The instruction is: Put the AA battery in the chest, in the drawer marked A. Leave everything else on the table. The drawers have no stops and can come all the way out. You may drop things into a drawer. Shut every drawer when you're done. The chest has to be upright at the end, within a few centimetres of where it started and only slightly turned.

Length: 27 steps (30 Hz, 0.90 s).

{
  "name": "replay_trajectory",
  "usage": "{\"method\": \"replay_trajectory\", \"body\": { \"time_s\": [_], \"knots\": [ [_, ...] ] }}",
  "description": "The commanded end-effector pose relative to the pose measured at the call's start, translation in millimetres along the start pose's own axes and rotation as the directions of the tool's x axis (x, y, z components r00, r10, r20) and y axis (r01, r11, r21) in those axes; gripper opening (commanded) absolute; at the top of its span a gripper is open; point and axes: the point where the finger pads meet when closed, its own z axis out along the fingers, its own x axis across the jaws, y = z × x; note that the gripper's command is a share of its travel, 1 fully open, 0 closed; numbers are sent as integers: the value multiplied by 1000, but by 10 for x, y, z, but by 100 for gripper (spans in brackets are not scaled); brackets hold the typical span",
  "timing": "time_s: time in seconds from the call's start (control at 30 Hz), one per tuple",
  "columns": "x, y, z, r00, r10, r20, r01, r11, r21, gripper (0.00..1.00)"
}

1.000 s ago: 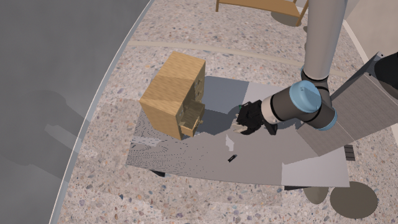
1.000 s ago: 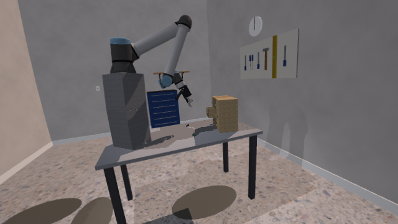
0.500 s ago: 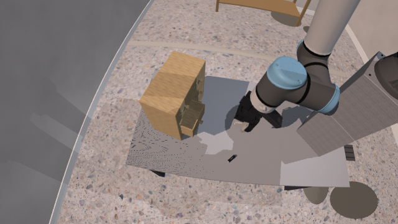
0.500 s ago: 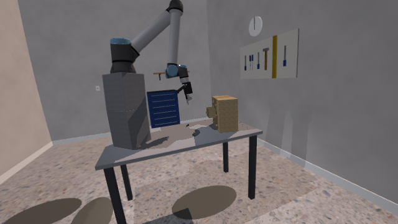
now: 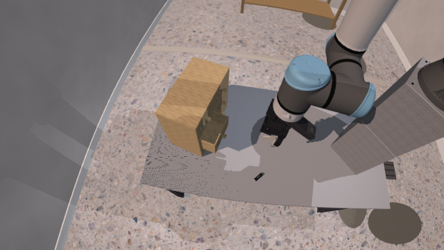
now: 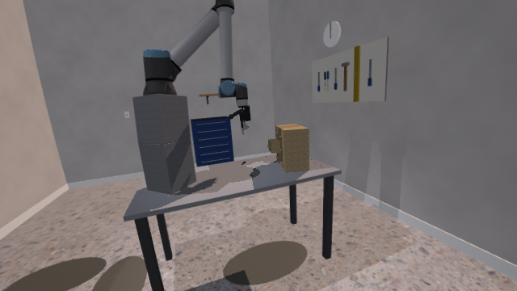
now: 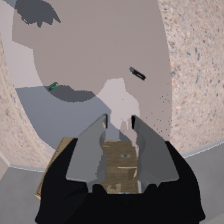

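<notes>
The wooden chest (image 5: 192, 104) (image 6: 296, 147) stands upright at the table's far left corner. One drawer (image 5: 216, 132) (image 6: 273, 144) in its front is pulled partly out; I cannot read the drawer marks. A small dark cylinder with a pale tip, the AA battery (image 5: 259, 176) (image 7: 137, 73), lies on the table (image 5: 194, 173) near the front edge. My gripper (image 5: 274, 140) (image 6: 244, 130) (image 7: 119, 115) hangs high above the table, right of the chest and well clear of the battery. Its fingers stand narrow with a small gap and hold nothing. The chest front (image 7: 120, 165) shows between them in the wrist view.
A small green object (image 7: 52, 86) (image 6: 254, 174) lies on the table; the arm hides it in the top view. The grey robot pedestal (image 5: 381, 121) (image 6: 161, 141) takes up the table's right end. A blue cabinet (image 6: 212, 141) stands behind the table.
</notes>
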Motion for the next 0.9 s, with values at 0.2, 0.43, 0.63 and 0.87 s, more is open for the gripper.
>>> {"method": "replay_trajectory", "body": {
  "time_s": [0.2,0.43,0.63,0.87],
  "knots": [
    [1,0,-8,1000,0,0,0,1000,5,20],
    [1,0,-8,1000,0,0,0,1000,5,20],
    [1,0,-8,1000,0,0,0,1000,5,20],
    [5,0,-1,1000,8,0,-8,1000,5,20]
  ]
}}
